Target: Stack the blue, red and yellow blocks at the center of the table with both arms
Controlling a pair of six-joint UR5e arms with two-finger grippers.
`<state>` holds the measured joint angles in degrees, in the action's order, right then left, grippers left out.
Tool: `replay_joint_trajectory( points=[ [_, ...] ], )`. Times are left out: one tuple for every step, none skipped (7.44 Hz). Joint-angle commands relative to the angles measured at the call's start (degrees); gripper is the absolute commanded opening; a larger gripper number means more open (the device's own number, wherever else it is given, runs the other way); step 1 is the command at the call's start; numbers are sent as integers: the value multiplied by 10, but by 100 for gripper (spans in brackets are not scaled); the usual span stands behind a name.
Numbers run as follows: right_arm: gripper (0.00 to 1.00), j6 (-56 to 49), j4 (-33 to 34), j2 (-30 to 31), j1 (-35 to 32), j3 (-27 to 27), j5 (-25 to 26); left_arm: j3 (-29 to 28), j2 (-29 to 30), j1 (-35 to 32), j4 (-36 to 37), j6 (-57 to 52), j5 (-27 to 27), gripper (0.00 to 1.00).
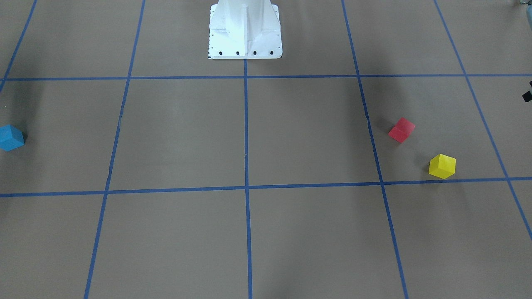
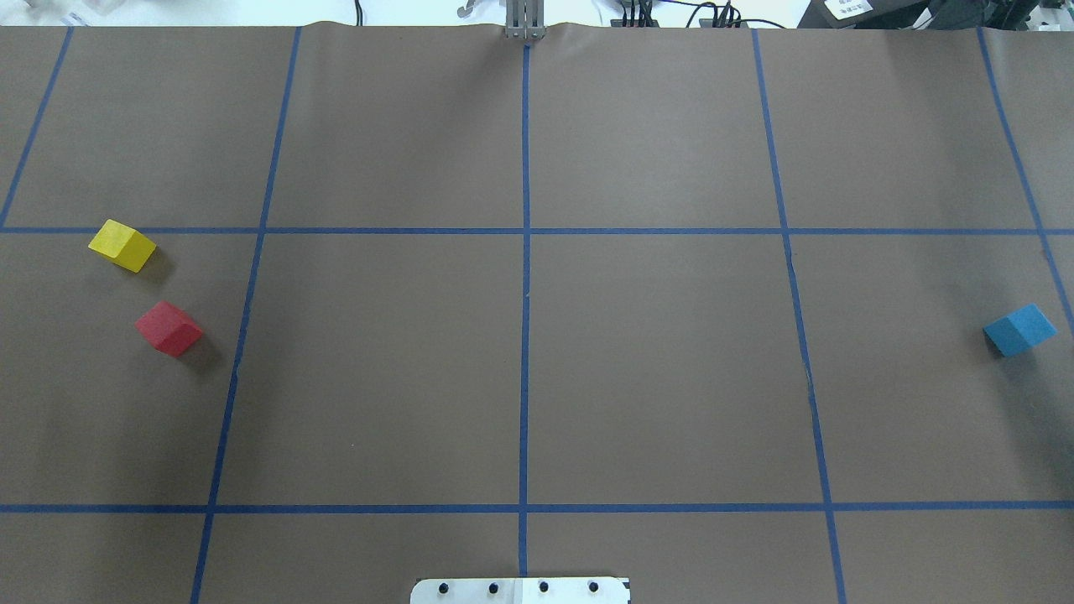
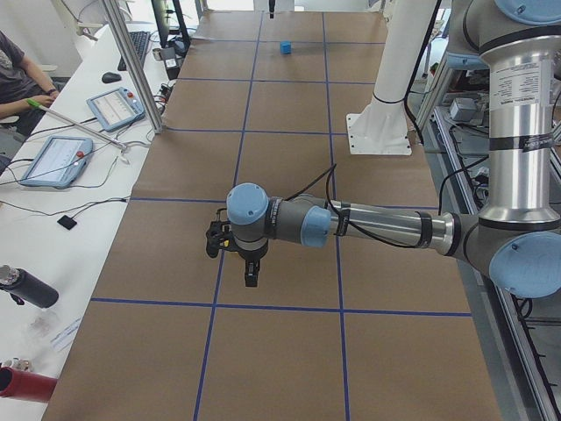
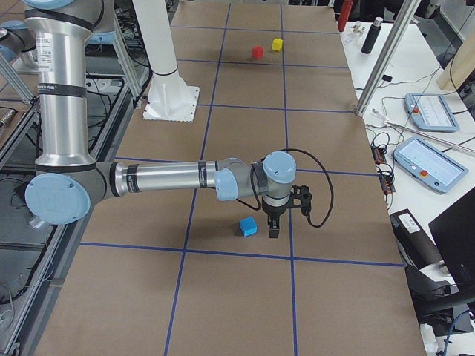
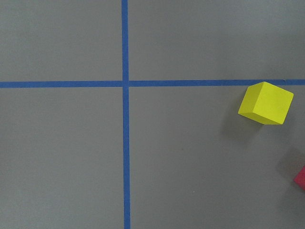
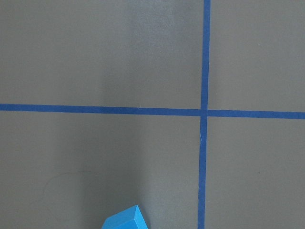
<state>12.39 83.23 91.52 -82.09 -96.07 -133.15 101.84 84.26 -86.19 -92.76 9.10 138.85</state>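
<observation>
The blue block point(image 2: 1019, 330) lies alone at the table's right end. The red block point(image 2: 169, 328) and the yellow block point(image 2: 122, 245) lie close together, apart, at the left end. The table point(image 2: 654, 369) is bare around its centre. My right gripper point(image 4: 272, 227) hangs just beside the blue block point(image 4: 248, 226); whether it is open or shut I cannot tell. My left gripper point(image 3: 252, 274) hovers over the left end, and its state is equally unclear. The left wrist view shows the yellow block point(image 5: 265, 102) and a sliver of the red block point(image 5: 300, 177).
The white pedestal point(image 2: 520, 590) stands at the table's near middle edge. In the side views a bench with tablets point(image 3: 54, 160), cables and bottles point(image 3: 26, 288) runs along the far side, where a person point(image 3: 17, 66) sits.
</observation>
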Motion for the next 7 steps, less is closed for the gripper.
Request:
replay_joint_trajectory(
  points=[
    [100, 1, -2, 2, 0, -3, 1, 6, -6, -6, -2, -2, -2, 100],
    [100, 1, -3, 2, 1, -3, 1, 5, -8, -6, -2, -5, -3, 100],
    [100, 0, -3, 3, 0, -3, -1, 6, -9, -6, -3, -5, -43, 100],
    [100, 0, -3, 3, 0, -2, -1, 6, -9, -6, -3, -7, -83, 100],
    [100, 0, -3, 3, 0, -2, -2, 6, -9, -6, -2, -7, -81, 100],
    [100, 1, -5, 3, 1, -1, -2, 6, -9, -6, -1, -7, -79, 100],
    [100, 0, -5, 4, 0, 0, -2, 8, -9, -6, 1, -6, -72, 100]
  ],
)
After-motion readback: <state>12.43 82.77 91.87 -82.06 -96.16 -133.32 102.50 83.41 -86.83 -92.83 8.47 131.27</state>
